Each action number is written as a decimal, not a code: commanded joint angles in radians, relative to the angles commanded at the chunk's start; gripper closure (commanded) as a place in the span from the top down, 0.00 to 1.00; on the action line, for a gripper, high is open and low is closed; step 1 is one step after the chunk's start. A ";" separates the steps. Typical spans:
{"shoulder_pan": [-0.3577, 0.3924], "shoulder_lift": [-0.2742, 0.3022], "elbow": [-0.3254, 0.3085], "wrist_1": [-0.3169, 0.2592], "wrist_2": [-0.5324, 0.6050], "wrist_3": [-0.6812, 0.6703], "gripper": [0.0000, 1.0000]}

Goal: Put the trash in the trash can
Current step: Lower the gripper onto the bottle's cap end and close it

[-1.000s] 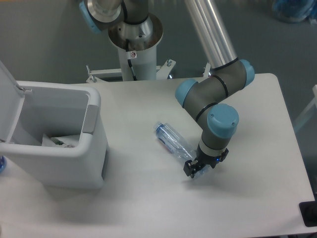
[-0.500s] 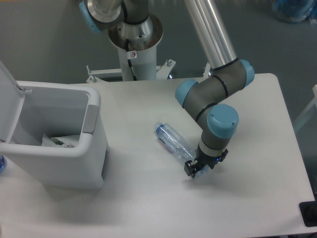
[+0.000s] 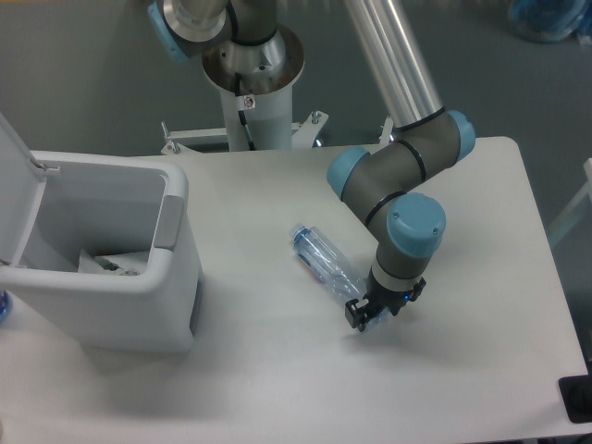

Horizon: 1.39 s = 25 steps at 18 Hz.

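From the fixed camera, the pincer (image 3: pixel 367 314) sits low over the desk (image 3: pixel 277 370) at the near end of the clear bottle (image 3: pixel 326 264), closed on it as far as the view lets me judge. Compared with a second ago the bottle's bluish cap end has shifted very slightly and the pincer has drawn a little tighter; the arm itself has barely moved. That suggests the grasp is just settling, with the lift not yet begun. The trash can (image 3: pixel 171 277) stands well apart at the left, lid open, with the crumpled wrapper (image 3: pixel 111 264) already inside.
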 joint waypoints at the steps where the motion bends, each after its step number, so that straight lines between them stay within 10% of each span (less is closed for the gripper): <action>1: 0.000 0.002 0.000 0.000 0.000 0.002 0.72; 25: -0.002 0.078 0.021 -0.003 -0.002 0.003 0.67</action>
